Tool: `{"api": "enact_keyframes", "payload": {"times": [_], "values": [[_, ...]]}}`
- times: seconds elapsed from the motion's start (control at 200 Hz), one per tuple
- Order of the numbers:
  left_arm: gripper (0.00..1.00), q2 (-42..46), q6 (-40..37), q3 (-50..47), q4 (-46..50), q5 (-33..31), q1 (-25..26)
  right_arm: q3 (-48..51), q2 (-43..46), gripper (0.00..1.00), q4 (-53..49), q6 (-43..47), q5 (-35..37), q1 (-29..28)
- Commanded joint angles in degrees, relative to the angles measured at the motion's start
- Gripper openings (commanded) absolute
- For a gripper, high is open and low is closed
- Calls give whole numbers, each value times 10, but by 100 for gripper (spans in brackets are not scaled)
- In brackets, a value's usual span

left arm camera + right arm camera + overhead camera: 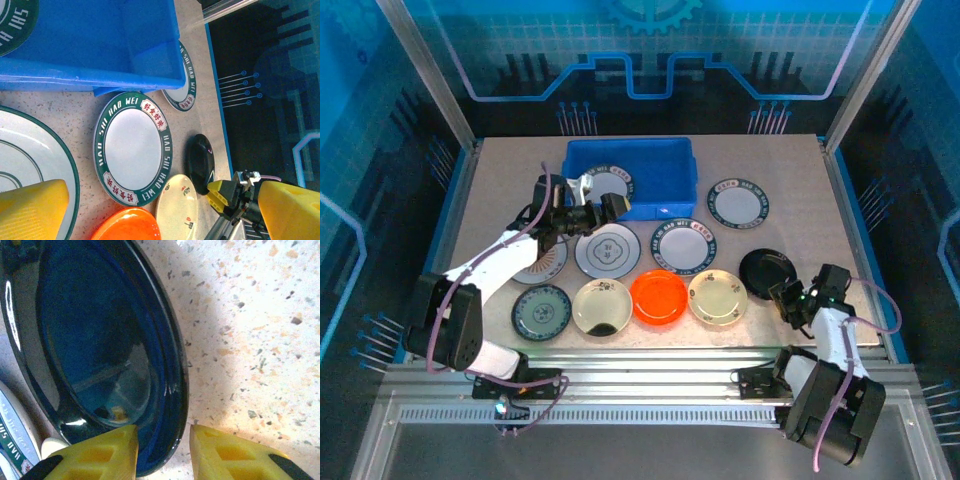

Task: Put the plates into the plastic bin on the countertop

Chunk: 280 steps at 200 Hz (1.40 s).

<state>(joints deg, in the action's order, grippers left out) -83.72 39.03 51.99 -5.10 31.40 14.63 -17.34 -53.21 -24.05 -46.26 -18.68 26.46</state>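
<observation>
Right gripper [164,439] is straddling the rim of the black plate [100,340] at the near right of the countertop [790,170]. One yellow finger is sitting over the dish's hollow and the other over bare stone. Its jaws are standing narrowed around that edge, but I cannot tell whether they are actually pinching it.

Left gripper [595,205] is hovering at the near wall of the plastic bin [660,170], towards its left end. Its jaws are spread wide and it is carrying nothing.

By my judgement the task is only just getting going. One white plate with a dark lettered rim [610,183] is lying in the left part of the bin, and the rest of the blue floor is showing bare.

Everything else is waiting on the countertop:
- **Right of the bin:** a lettered plate [738,203].
- **Just near the bin:** another lettered plate [682,243], a grey-white plate [607,250], and a plate half hidden under the left arm [542,262].
- **Near row, left to right:** a teal plate [541,311], a cream plate [603,306], the orange plate [658,297] and a second cream plate [717,297].

Nine plates, counting the black one, are therefore outstanding.
</observation>
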Motion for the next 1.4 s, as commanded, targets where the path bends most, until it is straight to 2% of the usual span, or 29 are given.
{"api": "enact_keyframes", "payload": {"times": [0.0,0.22,0.74,0.896,0.996,1.231,1.396], "values": [[98,-9,1,13,-14,13,-3,10,4,31,22,-14,-1,9],[98,-7,6,13,-23,16,-4,22,-4,23,52,-32,7,9],[98,-21,4,18,-16,16,-3,40,-38,15,124,-64,2,9],[98,-27,9,21,-20,18,-3,41,-36,9,131,-67,2,9],[97,-30,10,22,-21,19,-3,39,-36,0,134,-69,1,9],[97,-32,7,27,-17,19,-1,32,-30,0,149,-70,0,9],[97,-39,-3,38,-7,21,7,-10,-4,0,123,-49,4,9]]}}
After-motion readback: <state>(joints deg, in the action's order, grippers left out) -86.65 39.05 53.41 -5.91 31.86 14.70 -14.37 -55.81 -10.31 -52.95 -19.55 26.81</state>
